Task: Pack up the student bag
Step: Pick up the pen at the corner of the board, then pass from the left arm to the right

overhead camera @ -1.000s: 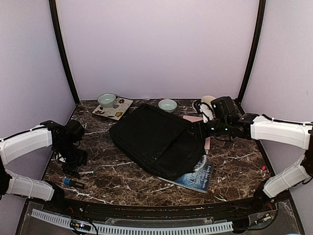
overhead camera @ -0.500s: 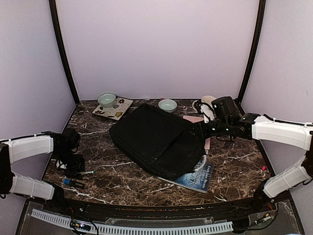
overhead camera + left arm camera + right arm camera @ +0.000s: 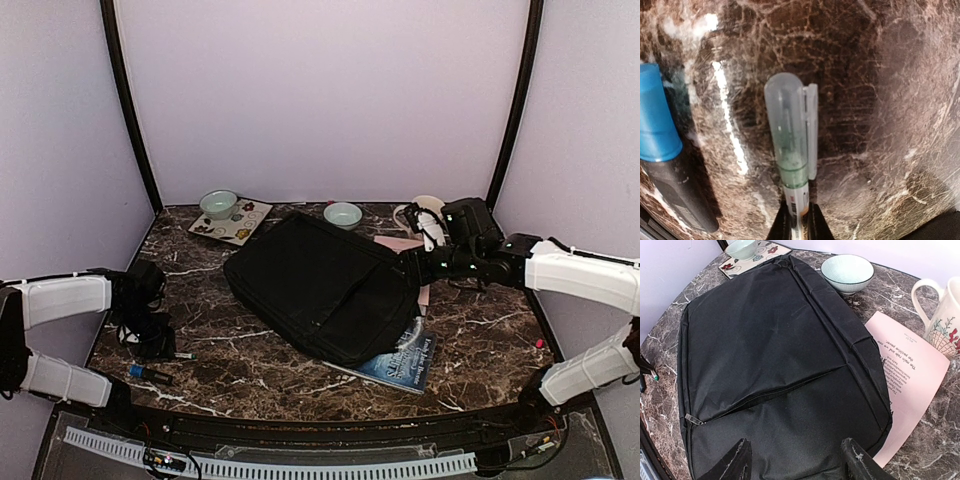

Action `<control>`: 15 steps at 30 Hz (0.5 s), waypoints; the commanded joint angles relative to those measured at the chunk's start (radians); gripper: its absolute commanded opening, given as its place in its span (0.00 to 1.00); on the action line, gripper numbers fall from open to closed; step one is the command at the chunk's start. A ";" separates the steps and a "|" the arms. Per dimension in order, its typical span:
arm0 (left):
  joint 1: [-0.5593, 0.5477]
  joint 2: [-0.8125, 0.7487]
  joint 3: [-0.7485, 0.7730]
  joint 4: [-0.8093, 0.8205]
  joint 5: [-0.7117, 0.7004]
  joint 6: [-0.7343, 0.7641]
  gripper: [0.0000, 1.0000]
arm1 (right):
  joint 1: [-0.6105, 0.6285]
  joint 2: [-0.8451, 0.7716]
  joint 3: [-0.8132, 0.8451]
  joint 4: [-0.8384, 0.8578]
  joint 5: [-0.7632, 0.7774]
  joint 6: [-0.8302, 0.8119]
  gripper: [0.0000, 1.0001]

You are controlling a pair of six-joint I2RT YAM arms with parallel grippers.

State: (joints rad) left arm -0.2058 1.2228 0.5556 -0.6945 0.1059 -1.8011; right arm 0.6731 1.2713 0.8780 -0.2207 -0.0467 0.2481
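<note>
Left gripper [image 3: 150, 338] now pinches the pen [image 3: 790, 145]; the student bag [image 3: 320, 285] has not moved.

A second ago the left gripper stood spread and farther up the table [image 3: 220, 300]. Now it sits lower, toward the near left edge, its fingertips pressed onto the pen's barrel below the clear cap, with a blue-capped marker [image 3: 657, 120] just beside it. The right gripper [image 3: 797, 465] has edged slightly rightward and stays spread over the bag's right end, holding nothing. The bag lies flat and slanted mid-table, its near corner on a book [image 3: 405, 360], with a pink sheet [image 3: 910, 375] along its right side.
</note>
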 commanded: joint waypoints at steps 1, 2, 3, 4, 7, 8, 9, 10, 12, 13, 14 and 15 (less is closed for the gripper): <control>0.002 0.018 0.003 0.057 0.008 0.029 0.00 | -0.005 -0.014 -0.009 0.060 -0.007 -0.004 0.61; 0.003 0.014 0.015 0.051 0.015 0.036 0.00 | -0.006 -0.013 -0.006 0.065 -0.013 -0.006 0.61; 0.000 0.007 0.029 0.046 0.021 0.043 0.00 | -0.006 -0.010 -0.003 0.072 -0.021 -0.008 0.62; -0.004 0.001 0.043 0.040 0.024 0.049 0.00 | -0.006 -0.007 -0.001 0.081 -0.031 -0.011 0.62; -0.045 -0.021 0.099 0.032 0.011 0.037 0.00 | -0.005 0.004 0.005 0.113 -0.072 -0.018 0.62; -0.064 -0.027 0.114 0.035 0.006 0.027 0.00 | -0.006 0.010 0.007 0.125 -0.088 -0.019 0.63; -0.081 -0.031 0.128 0.042 0.002 0.015 0.00 | -0.006 0.015 0.011 0.136 -0.104 -0.021 0.63; -0.101 -0.033 0.146 0.052 -0.002 0.007 0.00 | -0.006 0.021 0.015 0.147 -0.122 -0.021 0.63; -0.138 -0.031 0.179 0.078 -0.011 -0.003 0.00 | -0.006 0.033 0.028 0.164 -0.155 -0.018 0.63; -0.155 -0.026 0.196 0.090 -0.014 -0.003 0.00 | -0.006 0.039 0.035 0.173 -0.169 -0.012 0.62; -0.170 -0.020 0.213 0.095 -0.013 -0.006 0.00 | -0.006 0.045 0.041 0.187 -0.185 -0.005 0.62; -0.185 -0.012 0.233 0.098 -0.011 -0.009 0.00 | -0.006 0.048 0.044 0.197 -0.197 0.005 0.62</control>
State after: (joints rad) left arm -0.3408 1.2114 0.7197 -0.6277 0.1120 -1.7908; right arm 0.6731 1.2995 0.8814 -0.1184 -0.1619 0.2401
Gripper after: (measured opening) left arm 0.094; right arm 0.623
